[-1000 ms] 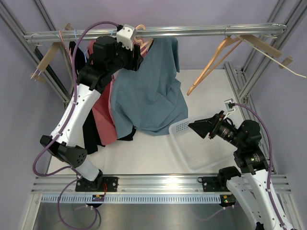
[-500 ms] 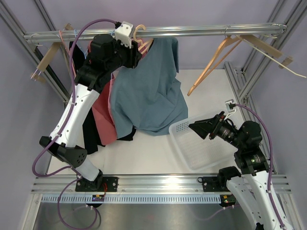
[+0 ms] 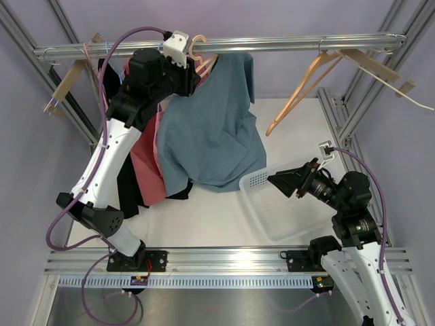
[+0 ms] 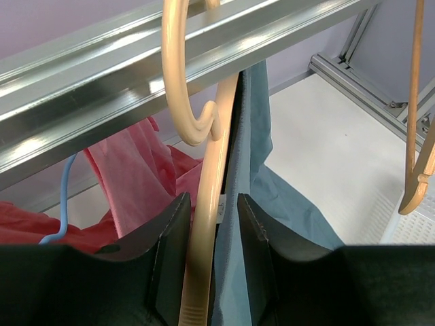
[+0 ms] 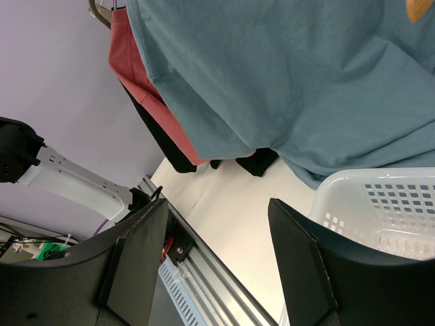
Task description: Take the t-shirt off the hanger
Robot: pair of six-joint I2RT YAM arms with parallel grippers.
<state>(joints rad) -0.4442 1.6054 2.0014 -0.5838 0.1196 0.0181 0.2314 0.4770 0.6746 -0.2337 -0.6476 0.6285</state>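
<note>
Up at the rail (image 3: pixel 272 45), we saw the teal t-shirt (image 3: pixel 211 129) on its beige hanger (image 4: pixel 207 224); likely soft, light, grab near collar. Left gripper (image 4: pixel 213 204) part-spread astride one hanger arm; right gripper (image 5: pixel 217 204) spread, empty.

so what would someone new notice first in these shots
The big blue t-shirt draped from a cream hanger on the top rail, with the left gripper straddling one arm of the hanger. Lower right, the right gripper hangs open by a white basket.
</note>
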